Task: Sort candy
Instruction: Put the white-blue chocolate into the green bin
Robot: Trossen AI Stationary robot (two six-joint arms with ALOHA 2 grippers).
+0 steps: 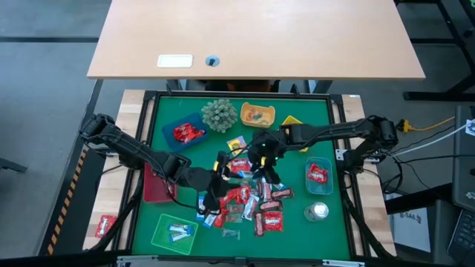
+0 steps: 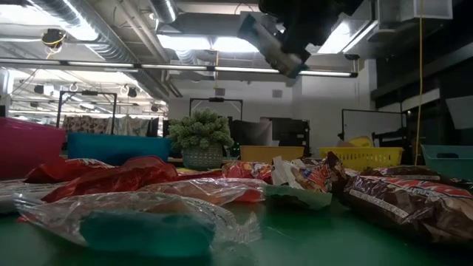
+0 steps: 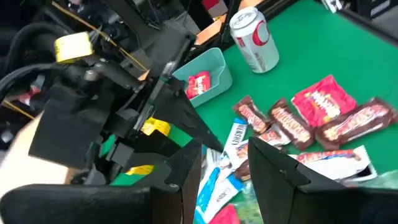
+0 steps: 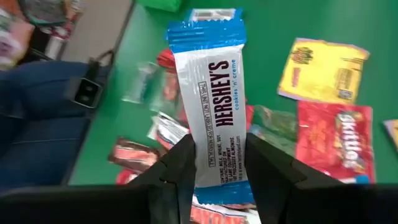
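The candy (image 1: 256, 204) lies in a loose pile mid-table: red, brown and blue-white packets. My right gripper (image 4: 221, 171) hangs above the pile's far side (image 1: 261, 157), shut on a blue-white Hershey's bar (image 4: 211, 93). My left gripper (image 3: 227, 177) is at the pile's left (image 1: 220, 172), pointing toward the table's right. Its fingers stand apart, and blue-white packets (image 3: 214, 183) of the pile show through the gap. The right gripper (image 3: 186, 118) looms close in the left wrist view. My right gripper pinches the Hershey's bar between its two fingers, across its width, on the two long edges (image 4: 200, 163) near the end toward the wrist. The fingers slant down from the table's right. The bar sticks out ahead along them, printed face up, lifted clear of the pile.
Trays ring the pile: blue (image 1: 185, 130) and pale blue (image 1: 318, 176) with red candy, green (image 1: 174, 231) with blue-white candy, dark red (image 1: 157, 185), yellow (image 1: 257, 115). A spiky plant ball (image 1: 217, 113) stands at the back, a can (image 1: 318, 211) near right.
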